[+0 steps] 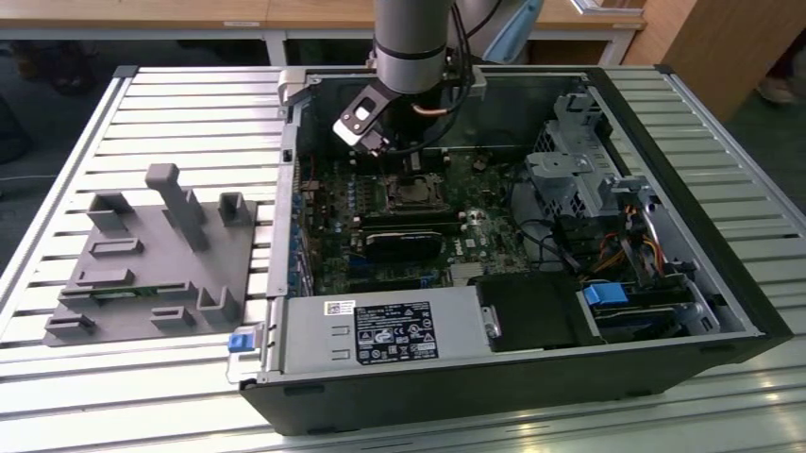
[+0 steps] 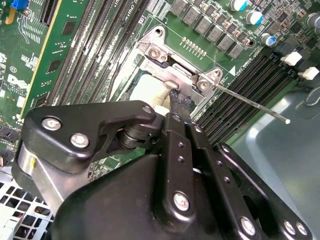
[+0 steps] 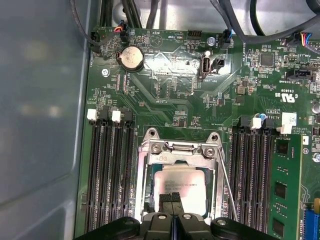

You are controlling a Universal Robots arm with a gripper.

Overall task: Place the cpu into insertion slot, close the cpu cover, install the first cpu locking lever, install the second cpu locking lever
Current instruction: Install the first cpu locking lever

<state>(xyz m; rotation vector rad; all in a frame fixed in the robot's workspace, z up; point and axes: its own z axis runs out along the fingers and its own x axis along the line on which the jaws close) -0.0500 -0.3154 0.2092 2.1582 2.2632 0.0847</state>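
Note:
The cpu [image 3: 181, 186], a silvery square chip, lies in the insertion slot [image 1: 413, 194] on the green motherboard. The cpu cover [image 3: 179, 148], a thin metal frame, lies flat around it, and the chip shows through its window. A thin wire locking lever [image 2: 250, 103] sticks out free from the socket corner over the memory slots; in the first wrist view this lever [image 3: 227, 186] runs along one side of the socket. My gripper [image 3: 171, 198] is shut with nothing in it, its black tips together just over the chip's edge. Its fingertips [image 2: 178, 102] also show in the second wrist view.
Long black memory slots [image 3: 111, 170] flank the socket on both sides. The case's metal wall [image 3: 40, 110] stands close by. A black card [image 1: 400, 243] and cable bundles [image 1: 592, 250] lie in the open computer case. A grey fixture [image 1: 158, 255] sits on the slatted table at the exterior view's left.

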